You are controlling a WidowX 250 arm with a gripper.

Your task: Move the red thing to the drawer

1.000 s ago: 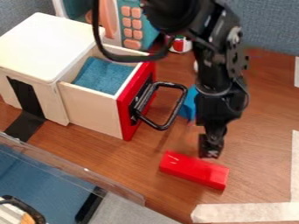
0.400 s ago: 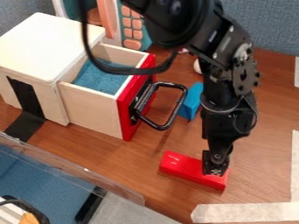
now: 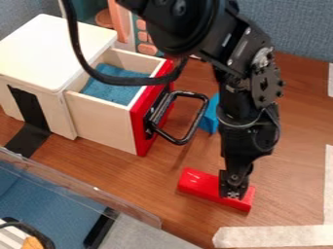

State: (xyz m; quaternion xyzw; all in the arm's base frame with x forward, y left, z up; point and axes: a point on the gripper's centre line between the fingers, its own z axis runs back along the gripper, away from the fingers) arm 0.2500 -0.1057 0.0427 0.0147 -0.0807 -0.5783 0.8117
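"Hanging down from 12 o'clock, where does the gripper (image 3: pixel 233 193) end up?"

"At the red block (image 3: pixel 197 182), over its 4 o'clock end. The block lies on the table (image 3: pixel 185 219) at 5 o'clock, its length running from 10 to 4."

"Does the gripper pinch it?"

"No, the gripper is spread open. Whether the two touch is unclear."

"And the drawer (image 3: pixel 101 120)?"

"It stands open at 11 o'clock from the block, well apart from it. The front is red, the sides pale wood, and a blue lining (image 3: pixel 104 92) covers the bottom. The black handle (image 3: pixel 197 119) juts out toward 4 o'clock."

"What is it set into?"

"The white-topped cabinet (image 3: pixel 52 48), at 10 o'clock. The arm's black cable (image 3: pixel 79 53) loops across the view above the drawer."

"Anything near 12 o'clock from the red block?"

"A blue block (image 3: pixel 210 119), partly behind the arm, just beside the handle. Pale tape (image 3: pixel 273 236) runs along the table at 5 o'clock, nearer the edge."
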